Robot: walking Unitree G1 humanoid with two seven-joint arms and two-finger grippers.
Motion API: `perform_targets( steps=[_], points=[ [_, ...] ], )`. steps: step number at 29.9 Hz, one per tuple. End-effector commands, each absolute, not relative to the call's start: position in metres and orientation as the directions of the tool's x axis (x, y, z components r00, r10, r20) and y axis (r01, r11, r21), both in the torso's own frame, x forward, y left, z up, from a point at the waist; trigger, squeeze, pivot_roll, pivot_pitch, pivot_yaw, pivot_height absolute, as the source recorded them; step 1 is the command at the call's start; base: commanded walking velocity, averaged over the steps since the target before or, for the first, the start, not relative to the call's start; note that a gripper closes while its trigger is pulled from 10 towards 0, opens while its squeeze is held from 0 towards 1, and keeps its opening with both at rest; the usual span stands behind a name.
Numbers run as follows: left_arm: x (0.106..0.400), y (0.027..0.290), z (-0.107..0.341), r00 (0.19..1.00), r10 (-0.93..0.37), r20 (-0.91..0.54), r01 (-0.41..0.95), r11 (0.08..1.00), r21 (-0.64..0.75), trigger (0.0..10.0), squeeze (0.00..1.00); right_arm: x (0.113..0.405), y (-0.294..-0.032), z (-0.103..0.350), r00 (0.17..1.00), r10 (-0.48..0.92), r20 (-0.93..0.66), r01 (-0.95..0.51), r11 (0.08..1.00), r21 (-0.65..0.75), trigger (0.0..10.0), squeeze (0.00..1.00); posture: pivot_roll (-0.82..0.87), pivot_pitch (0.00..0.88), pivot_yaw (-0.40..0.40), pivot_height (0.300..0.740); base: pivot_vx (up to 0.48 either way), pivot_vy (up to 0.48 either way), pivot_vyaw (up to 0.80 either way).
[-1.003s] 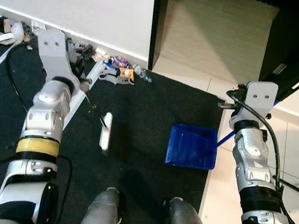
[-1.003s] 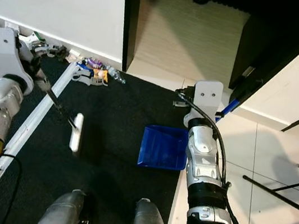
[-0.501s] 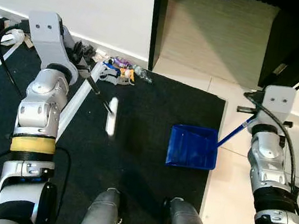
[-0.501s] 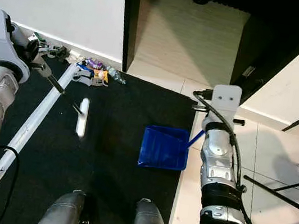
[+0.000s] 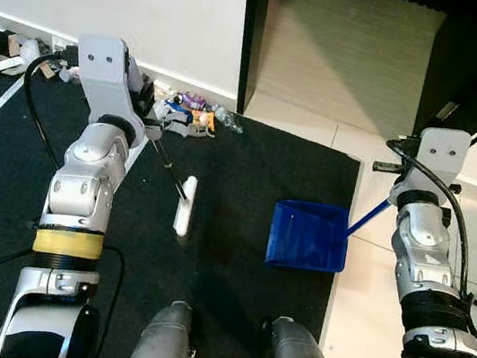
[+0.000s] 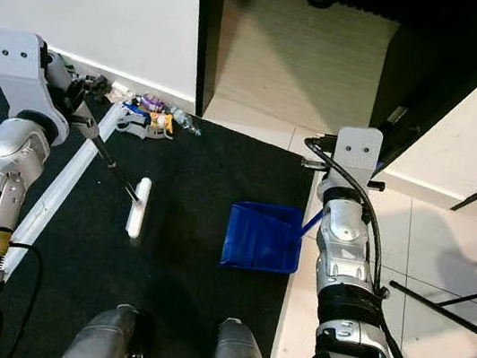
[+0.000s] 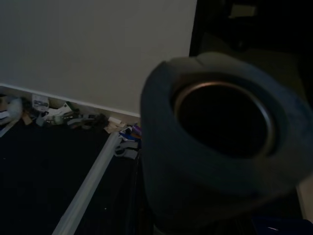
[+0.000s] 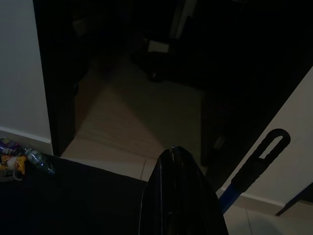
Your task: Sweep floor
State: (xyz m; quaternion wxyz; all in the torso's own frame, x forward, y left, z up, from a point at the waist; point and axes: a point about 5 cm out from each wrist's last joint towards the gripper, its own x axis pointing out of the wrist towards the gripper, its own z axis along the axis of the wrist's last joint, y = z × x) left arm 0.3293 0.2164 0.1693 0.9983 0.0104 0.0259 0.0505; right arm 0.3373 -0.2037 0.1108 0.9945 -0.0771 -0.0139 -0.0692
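No brand, label or lettering can be read on anything here. The left end effector (image 5: 151, 120) sits near the white wall, at the upper end of a thin dark broom handle (image 5: 171, 167); whether its fingers clamp that handle cannot be told. The handle slants down to a narrow white broom head (image 5: 184, 206) lying on the black, matte carpet (image 5: 250, 163). Along the skirting lies a heap of small litter (image 5: 190, 112) — crumpled coloured wrappers and a clear plastic bottle. A flat white strip (image 6: 60, 190) runs across the carpet beside the left arm.

The blue plastic dustpan (image 5: 306, 236), square and shallow, rests at the carpet's edge next to pale glossy floor tiles (image 5: 357, 289). Its blue stick handle (image 5: 364, 220) rises toward the right end effector (image 5: 391, 170) — the grip there is hidden, so its fingers' state cannot be told.
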Motion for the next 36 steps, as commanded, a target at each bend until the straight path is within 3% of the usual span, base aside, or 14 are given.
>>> perform_targets(
  steps=[1,19,36],
  points=[
    [0.331,0.2165,0.1738,0.992,0.121,-0.028,-0.12,0.993,0.02,10.0,0.0,0.3369,-0.1998,0.1074,0.992,-0.124,0.028,0.127,0.98,-0.153,10.0,0.0,-0.03,0.066,0.014,0.74,0.0,-0.311,0.0],
    [0.3315,0.2197,0.1673,0.984,0.163,-0.071,-0.164,0.986,-0.01,10.0,0.0,0.3331,-0.1988,0.104,0.993,-0.113,0.028,0.115,0.984,-0.137,10.0,0.0,-0.03,0.08,0.02,0.74,0.0,-0.384,0.0],
    [0.3295,0.2261,0.166,0.977,0.192,-0.089,-0.194,0.981,-0.017,10.0,0.0,0.3324,-0.1945,0.1,0.996,-0.086,0.007,0.086,0.986,-0.145,10.0,0.0,-0.02,0.093,0.018,0.74,0.0,0.0,0.0]
  ],
)
